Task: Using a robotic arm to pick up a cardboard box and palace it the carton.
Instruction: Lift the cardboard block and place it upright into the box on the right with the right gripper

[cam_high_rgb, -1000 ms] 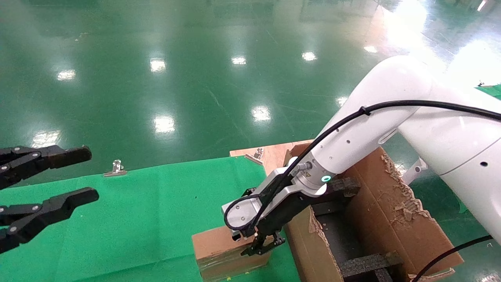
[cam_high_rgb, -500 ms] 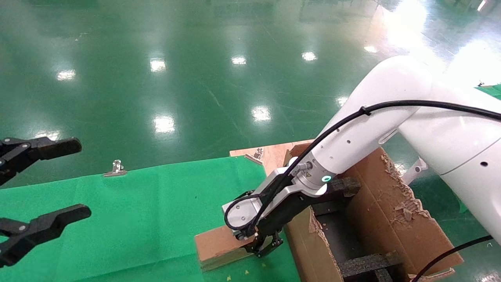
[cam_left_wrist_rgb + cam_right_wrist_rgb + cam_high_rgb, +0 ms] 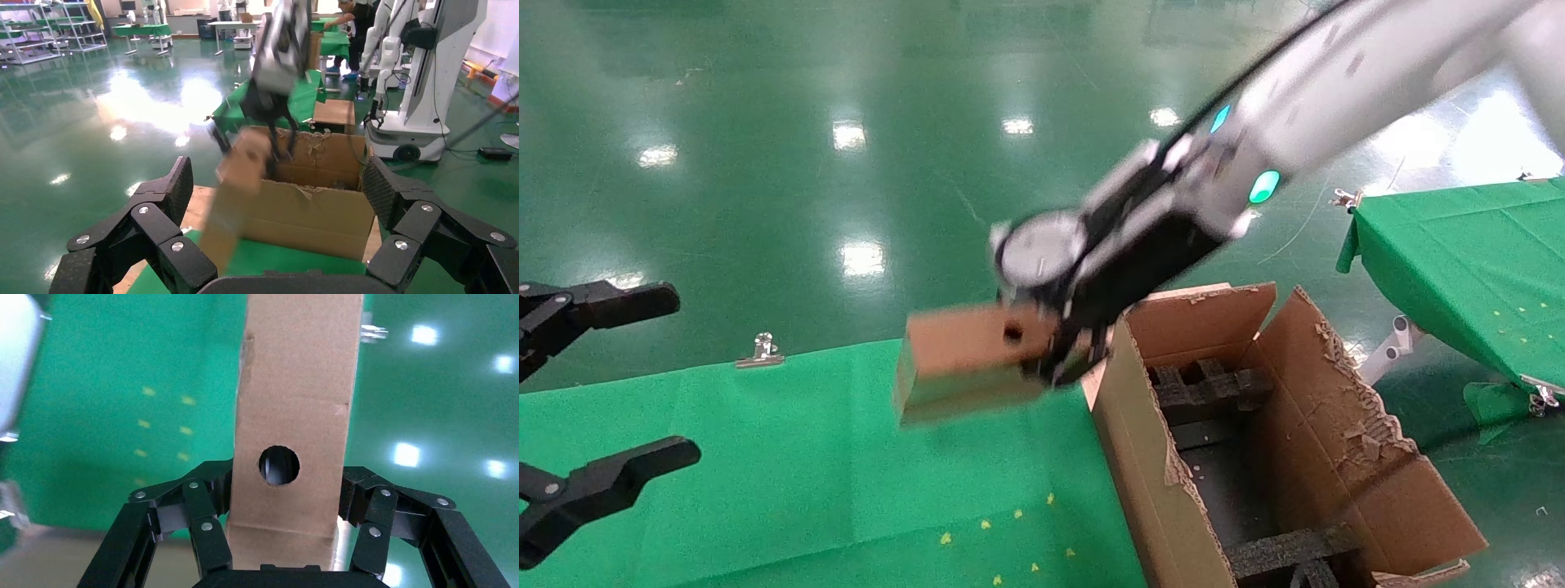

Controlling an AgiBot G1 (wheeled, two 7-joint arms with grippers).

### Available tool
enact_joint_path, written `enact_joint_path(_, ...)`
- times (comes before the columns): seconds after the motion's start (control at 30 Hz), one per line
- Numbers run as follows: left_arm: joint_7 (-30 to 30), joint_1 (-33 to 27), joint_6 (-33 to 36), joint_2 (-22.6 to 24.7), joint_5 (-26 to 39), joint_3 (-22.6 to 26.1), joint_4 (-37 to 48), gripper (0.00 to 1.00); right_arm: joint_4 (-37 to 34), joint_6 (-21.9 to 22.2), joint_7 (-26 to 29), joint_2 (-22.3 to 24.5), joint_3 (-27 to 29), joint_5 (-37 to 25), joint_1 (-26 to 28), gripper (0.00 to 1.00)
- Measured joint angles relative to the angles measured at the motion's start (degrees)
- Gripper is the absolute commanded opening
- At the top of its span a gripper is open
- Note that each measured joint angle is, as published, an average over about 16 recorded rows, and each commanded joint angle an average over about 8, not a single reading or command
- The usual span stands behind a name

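Note:
My right gripper [image 3: 1068,359] is shut on the small brown cardboard box [image 3: 964,359] and holds it in the air above the green cloth, just left of the carton's near wall. In the right wrist view the box [image 3: 294,422] stands between the black fingers [image 3: 208,502], its narrow face with the round hole toward the camera. The large carton [image 3: 1132,457] with ragged flaps and black foam blocks stands open at the right. In the left wrist view the box [image 3: 235,184] hangs in front of the carton [image 3: 306,214]. My left gripper [image 3: 609,384] is open at the far left.
A green cloth [image 3: 805,457] covers the table, with yellow specks near its front. A metal clip [image 3: 761,349] sits on the cloth's far edge. Another green-covered table [image 3: 1467,253] stands at the right. The floor beyond is shiny green.
My right arm has lifted the cardboard box off the cloth and swung it up, level with the carton's rim. The left gripper has barely moved.

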Motion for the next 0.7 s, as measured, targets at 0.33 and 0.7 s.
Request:
enact_joint_path(0.33, 0.0, 0.0, 0.0, 0.0, 0.0, 0.0, 0.0, 1.0, -7.5, -0.3, -5.08, -0.23, -8.72, 6.13, 10.4, 0.0)
enact_joint_path(0.7, 0.0, 0.0, 0.0, 0.0, 0.0, 0.0, 0.0, 1.0, -10.39, -0.44, -5.78, 4.53, -20.55, 12.44, 16.72, 0.0)
